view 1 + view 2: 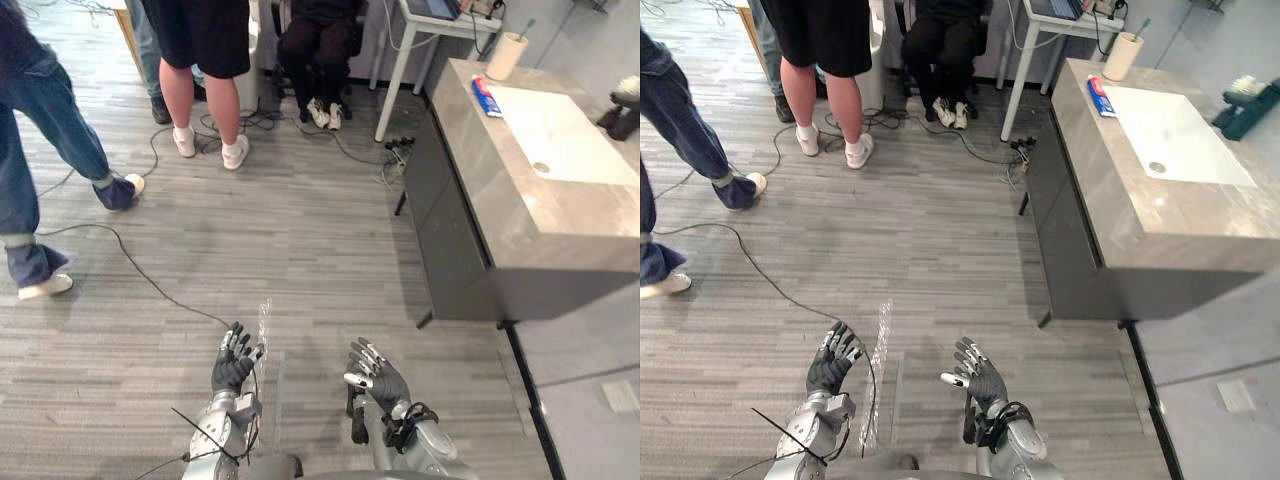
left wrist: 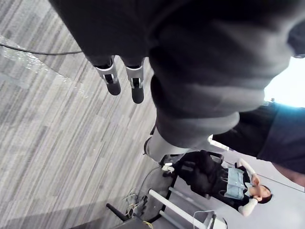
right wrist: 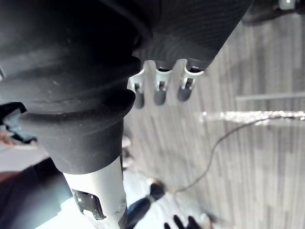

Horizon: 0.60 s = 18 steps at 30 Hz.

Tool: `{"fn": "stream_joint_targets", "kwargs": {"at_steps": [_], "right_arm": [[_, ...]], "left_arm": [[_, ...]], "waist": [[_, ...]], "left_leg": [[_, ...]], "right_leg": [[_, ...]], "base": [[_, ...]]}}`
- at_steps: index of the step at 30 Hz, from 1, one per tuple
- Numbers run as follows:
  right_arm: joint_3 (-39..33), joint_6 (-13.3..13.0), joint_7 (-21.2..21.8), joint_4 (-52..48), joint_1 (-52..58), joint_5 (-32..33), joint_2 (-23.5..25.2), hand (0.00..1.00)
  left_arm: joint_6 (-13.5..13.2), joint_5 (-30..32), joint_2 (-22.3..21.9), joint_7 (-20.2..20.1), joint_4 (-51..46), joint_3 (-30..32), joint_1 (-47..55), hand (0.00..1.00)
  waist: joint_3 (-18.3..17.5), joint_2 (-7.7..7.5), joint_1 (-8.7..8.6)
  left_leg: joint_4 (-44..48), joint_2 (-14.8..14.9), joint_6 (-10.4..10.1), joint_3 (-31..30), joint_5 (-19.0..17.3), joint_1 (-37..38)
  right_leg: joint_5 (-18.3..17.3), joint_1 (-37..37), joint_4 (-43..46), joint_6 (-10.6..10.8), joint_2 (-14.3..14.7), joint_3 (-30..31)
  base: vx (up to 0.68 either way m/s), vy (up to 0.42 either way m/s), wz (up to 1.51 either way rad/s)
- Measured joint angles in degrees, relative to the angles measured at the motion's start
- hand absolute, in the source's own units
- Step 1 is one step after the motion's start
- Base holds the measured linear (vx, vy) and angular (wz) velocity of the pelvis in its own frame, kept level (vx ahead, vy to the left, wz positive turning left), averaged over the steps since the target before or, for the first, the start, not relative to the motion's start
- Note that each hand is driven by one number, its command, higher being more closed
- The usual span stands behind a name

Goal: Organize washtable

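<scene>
1. Risk: the surface is well apart, ahead and to the right. The way there crosses floor with cables near the surface's far corner and people on the left. A drifting walk could snag or bump.
2. Risk: the cup with a brush stands upright at the far corner, and the tube lies just beside the sink. A careless reach could tip the cup.
3. Left robot hand: fingers spread, relaxed, empty, over the floor.
4. Right robot hand: likewise released, touching nothing.
</scene>
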Motion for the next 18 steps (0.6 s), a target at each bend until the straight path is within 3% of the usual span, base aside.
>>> {"fn": "stream_joint_targets", "kwargs": {"at_steps": [1,2,3,4,5,6,7,8,9,11,12,15,16,18], "right_arm": [[0.0,0.0,0.1,-0.1,-0.2,0.0,-0.4,0.0],[0.1,0.1,0.1,-0.1,-0.5,0.0,-0.7,0.0],[0.4,0.2,0.2,0.1,-1.2,-0.2,-0.9,0.0],[0.4,0.3,0.2,0.2,-2.2,-0.3,-0.8,0.0],[0.1,0.3,0.1,0.0,-3.9,-0.3,-1.5,0.0],[0.3,0.3,0.0,-0.1,-5.3,-0.2,-2.3,0.0],[0.4,0.1,0.0,-0.2,-5.5,0.0,-2.5,0.0],[-1.1,-0.3,-1.0,-0.1,-5.9,0.2,-2.0,0.0],[-1.7,-0.5,-1.5,-0.1,-6.0,0.6,-1.7,0.0],[-2.0,-1.1,-2.3,-0.6,-6.2,1.3,-1.5,0.0],[-2.0,-1.3,-2.3,-0.6,-6.1,1.8,-1.5,0.0],[-2.0,-1.3,-2.1,-0.6,-5.1,1.8,-1.3,0.0],[-1.9,-1.3,-2.1,-0.6,-4.6,1.8,-1.3,0.0],[-1.9,-1.4,-1.2,-1.0,-3.9,1.8,-1.5,0.0]], "left_arm": [[0.1,0.0,-0.5,-0.4,0.1,-1.1,0.6,0.0],[0.2,0.0,-1.2,-0.6,0.3,-1.5,1.0,0.0],[0.2,0.4,-2.0,-0.7,0.5,-1.9,1.9,0.0],[0.3,0.4,-2.2,-0.8,0.5,-2.2,1.9,0.0],[0.3,0.2,-3.2,-1.1,1.0,-2.5,1.3,0.0],[0.3,-0.4,-3.9,-1.1,1.6,-2.3,0.7,0.0],[0.2,-0.5,-4.1,-1.2,1.7,-2.6,0.7,0.0],[0.1,-0.4,-3.9,-1.3,1.8,-2.8,0.2,0.0],[0.1,-0.4,-3.7,-1.3,1.9,-2.7,-0.1,0.0],[0.0,-0.3,-2.9,-1.3,1.8,-1.8,-0.9,0.0],[0.0,-0.3,-2.9,-1.2,1.8,-1.2,-1.2,0.0],[0.0,-0.3,-2.9,-1.2,1.6,0.0,-1.4,0.0],[0.0,-0.3,-2.9,-1.2,1.4,-0.1,-1.1,0.0],[-0.2,-0.3,-3.0,-1.3,-0.9,-0.1,-0.1,0.0]], "waist": [[-1.6,1.65,-0.36],[-2.3,2.83,-0.54],[-3.4,5.92,-0.96],[-3.6,6.69,-1.15],[-3.4,7.01,-1.4],[-3.2,7.39,-1.08],[-3.3,7.62,-0.89],[-3.3,8.14,-0.72],[-3.2,8.02,-0.66],[-2.9,7.22,-0.02],[-2.7,6.8,0.48],[-2.1,5.97,0.92],[-2.1,6.01,0.74],[-2.4,6.39,0.41]], "left_leg": [[-0.1,1.2,-1.7,-1.1,-2.1,1.8],[-0.3,2.6,-2.5,-1.3,-2.4,2.8],[2.7,5.2,-4.5,-1.1,-2.6,2.6],[6.0,6.4,-6.5,-1.1,-1.6,1.4],[14.6,6.5,-12.2,-1.1,2.8,-1.6],[25.7,6.8,-14.7,-0.7,11.2,-5.2],[31.7,7.9,-15.0,0.2,14.2,-7.4],[44.0,12.6,-12.1,5.5,12.9,-10.9],[46.6,14.2,-9.8,7.5,11.5,-12.1],[48.5,18.0,-3.3,12.3,7.5,-16.1],[47.1,19.0,-2.0,12.3,6.6,-17.9],[34.5,20.1,-1.8,6.9,6.2,-23.1],[28.1,19.6,-2.3,4.3,6.5,-23.6],[10.7,17.7,-4.9,-3.3,8.2,-22.9]], "right_leg": [[4.1,0.1,0.6,-4.7,2.1,0.1],[5.4,0.6,1.2,-5.1,3.3,-0.5],[4.4,1.8,2.0,-5.1,5.6,-1.2],[3.7,2.0,2.4,-5.6,6.1,-1.4],[2.4,2.2,4.9,-6.7,6.4,-1.3],[1.6,4.7,5.2,-7.9,6.8,-0.6],[1.3,7.5,3.4,-8.3,7.1,0.4],[1.1,13.5,-1.0,-8.3,8.3,3.2],[1.0,15.5,-2.3,-8.4,8.4,4.4],[-1.5,19.8,-3.8,-8.7,7.1,9.9],[-3.3,21.1,-3.8,-8.1,6.0,12.0],[-8.9,23.3,-3.2,-3.6,1.6,16.3],[-10.2,23.6,-2.6,-3.1,0.1,17.4],[-13.9,23.8,-0.4,-0.1,-3.1,19.7]], "base": [[0.6,-0.155,0.43],[0.81,-0.124,0.18],[0.61,-0.039,-0.08],[0.74,-0.039,-0.27],[0.7,-0.09,-0.54],[0.67,-0.083,-0.67],[0.73,-0.017,-1.01],[0.56,0.044,-0.88],[0.55,0.06,-0.98],[0.47,0.136,-0.98],[0.5,0.238,-1.13],[0.34,0.33,-0.77],[0.37,0.512,-0.67],[0.36,0.591,-0.59]]}}
